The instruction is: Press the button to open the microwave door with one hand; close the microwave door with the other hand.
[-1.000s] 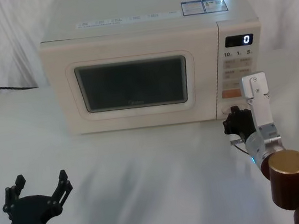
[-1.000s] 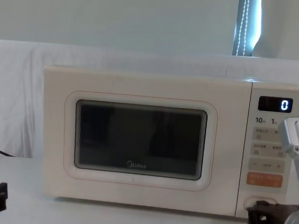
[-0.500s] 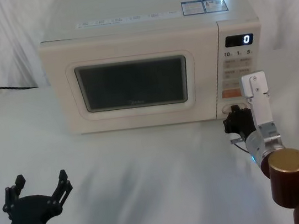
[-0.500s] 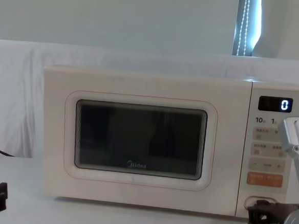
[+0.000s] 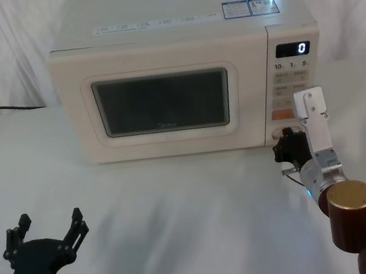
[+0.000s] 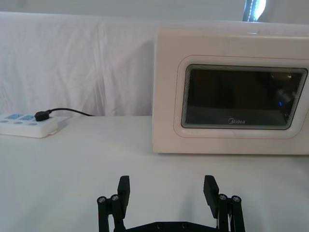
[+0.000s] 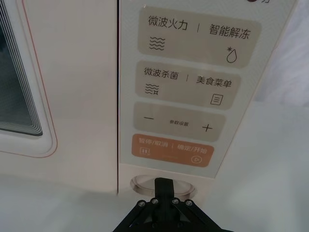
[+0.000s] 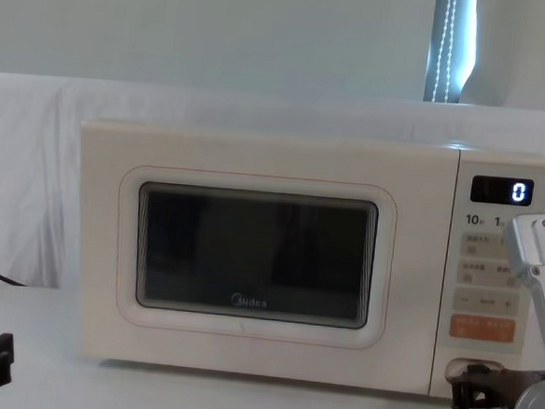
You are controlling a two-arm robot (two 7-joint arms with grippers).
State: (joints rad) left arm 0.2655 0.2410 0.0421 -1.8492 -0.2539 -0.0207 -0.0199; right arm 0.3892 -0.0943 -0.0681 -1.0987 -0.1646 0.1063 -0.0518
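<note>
Cream-white boxy Midea microwave [image 5: 182, 82] sits at the back of the white-draped table [image 5: 182, 226], black display reading 0 on the control strip at its right end. Wide cream door panel with dark rounded window [image 8: 255, 255] is flush with the body, closed.

Right black two-fingered gripper [image 7: 164, 186] is at the bottom of the control strip, fingers clenched together into one tip. Tip sits on the large blank cream pill-shaped button [image 7: 140, 182], directly below the orange rectangular button [image 7: 172, 150]. In the head view this gripper [image 5: 286, 143] meets the microwave's lower right front corner; in the chest view [image 8: 461, 384] it covers the button spot.

Left black gripper [image 6: 167, 189] is low over the table, well in front of the microwave's left end, jaws spread wide, nothing between them; also seen from the head camera [image 5: 49, 227]. White power strip with a black plug [image 6: 26, 124] lies at the table's far left.
</note>
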